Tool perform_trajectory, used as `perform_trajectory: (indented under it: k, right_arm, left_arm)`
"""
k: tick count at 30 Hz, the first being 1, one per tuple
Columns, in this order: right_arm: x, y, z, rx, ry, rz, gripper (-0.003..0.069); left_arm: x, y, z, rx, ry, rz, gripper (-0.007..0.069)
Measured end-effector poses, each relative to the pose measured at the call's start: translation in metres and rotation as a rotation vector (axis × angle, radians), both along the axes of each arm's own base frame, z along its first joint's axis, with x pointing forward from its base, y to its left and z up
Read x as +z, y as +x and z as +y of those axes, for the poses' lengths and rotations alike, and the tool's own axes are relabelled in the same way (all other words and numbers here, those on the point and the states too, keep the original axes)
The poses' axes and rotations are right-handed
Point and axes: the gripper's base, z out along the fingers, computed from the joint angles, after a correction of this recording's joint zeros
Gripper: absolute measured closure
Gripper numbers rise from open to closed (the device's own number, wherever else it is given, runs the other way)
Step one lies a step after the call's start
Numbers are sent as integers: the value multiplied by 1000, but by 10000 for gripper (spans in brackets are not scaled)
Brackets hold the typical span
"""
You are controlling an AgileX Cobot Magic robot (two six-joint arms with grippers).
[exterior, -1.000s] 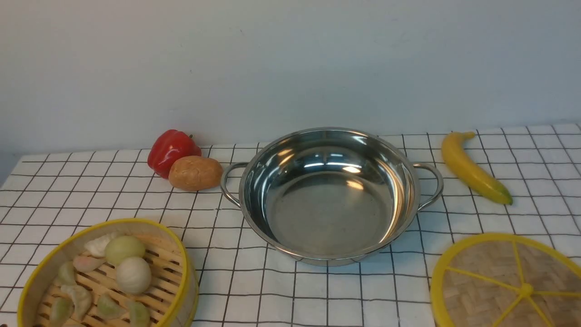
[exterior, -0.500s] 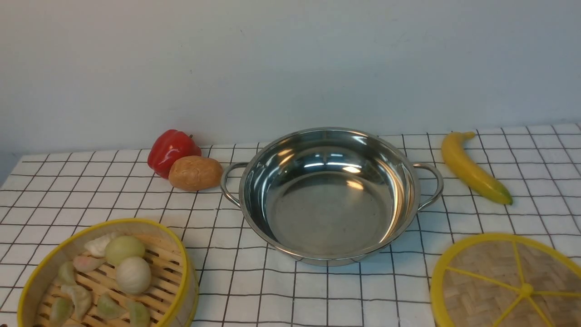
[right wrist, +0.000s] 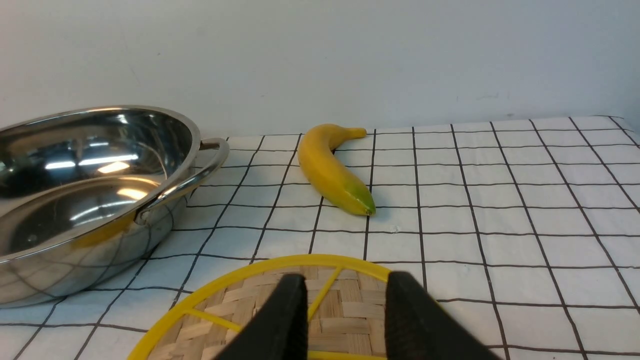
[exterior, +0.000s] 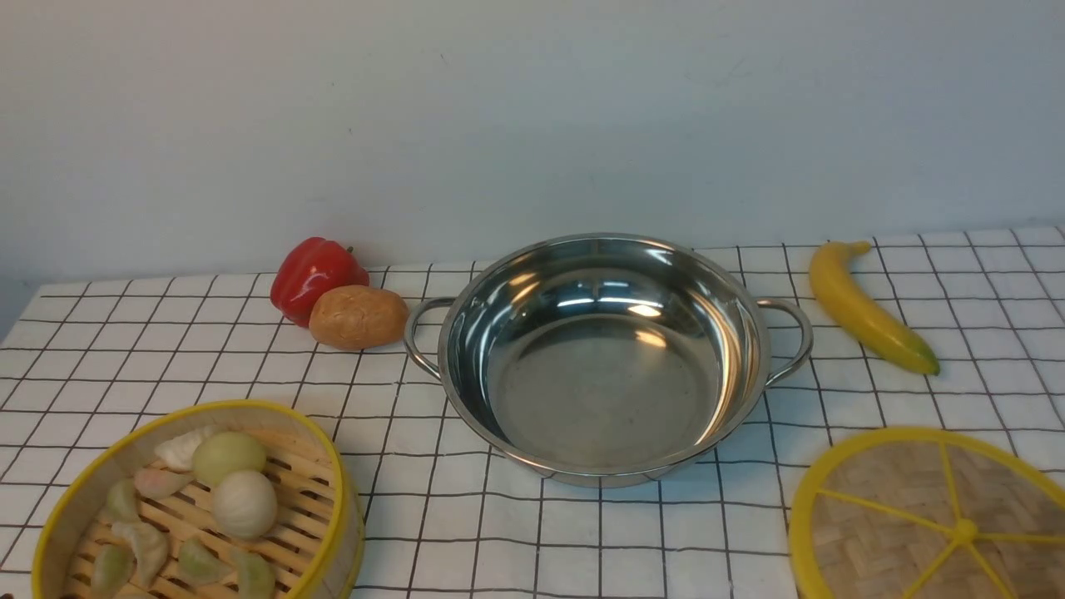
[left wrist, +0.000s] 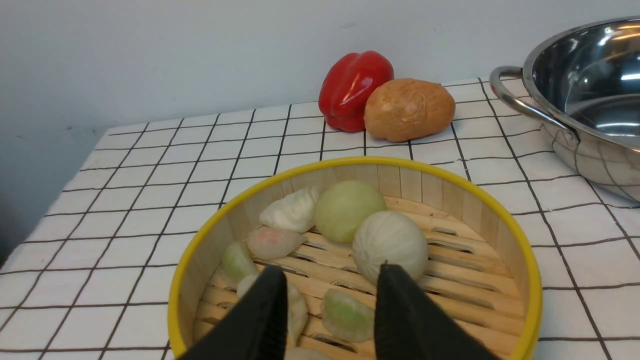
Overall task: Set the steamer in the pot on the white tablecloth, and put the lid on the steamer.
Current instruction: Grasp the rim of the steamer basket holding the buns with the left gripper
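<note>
The steamer (exterior: 349, 512) sits upright in the lower left corner of the front view, mouth up and partly cut off by the bottom edge. Its slatted floor runs across the frame, sloping down a little toward the right. Pale buns (exterior: 244, 502) and small dumplings (exterior: 150, 545) lie on the slats.

The pot (exterior: 603, 358) stands in the middle of the frame on the white tablecloth (exterior: 166, 358), open side up and with nothing in it. Its two loop handles point left and right, so its long axis lies level across the picture. The steamer is apart from the pot, below and left of it.

The lid (exterior: 932, 516) lies flat in the lower right corner, cut by the right and bottom edges, with its centre knob up and yellow spokes fanning out. It is also apart from the pot.

A red bell pepper (exterior: 314, 276) and a potato (exterior: 358, 316) touch each other just left of the pot's left handle. A banana (exterior: 865, 308) lies right of the pot, slanting from its stem at the upper left to its green tip at the lower right.

Neither arm shows in the front view. In the left wrist view, the left gripper (left wrist: 331, 270) hangs over the steamer (left wrist: 440, 192), jaws parted and holding nothing. In the right wrist view, the right gripper (right wrist: 346, 277) hangs over the lid (right wrist: 350, 320), jaws partly open and holding nothing.
</note>
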Motion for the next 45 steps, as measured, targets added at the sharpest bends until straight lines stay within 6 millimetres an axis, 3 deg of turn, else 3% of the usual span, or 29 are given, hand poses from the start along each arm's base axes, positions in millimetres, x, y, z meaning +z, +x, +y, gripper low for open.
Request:
perform_trajectory:
  k: [11,22,30,33,39,41,45]
  right_arm:
    - [0,0,0,0,1,0,417]
    - [0,0,0,0,3,0,417]
    - [0,0,0,0,3,0,417]
    - [0,0,0,0,3,0,417]
    - [0,0,0,0,3,0,417]
    - [0,0,0,0,3,0,417]
    - [0,0,0,0,3,0,417]
  left_arm:
    - [1,0,0,-2,-9,-8,382]
    - [30,3,-5,-4,-434,-330,382]
    - [43,1,-1,23,-583,-451,382]
    - [54,-3,-7,-30,-592,-381,382]
    - [99,-10,-27,-187,-506,-75,382]
    - [116,-9,-35,-280,-381,145,382]
    - [122,11,-36,-353,-219,500,382]
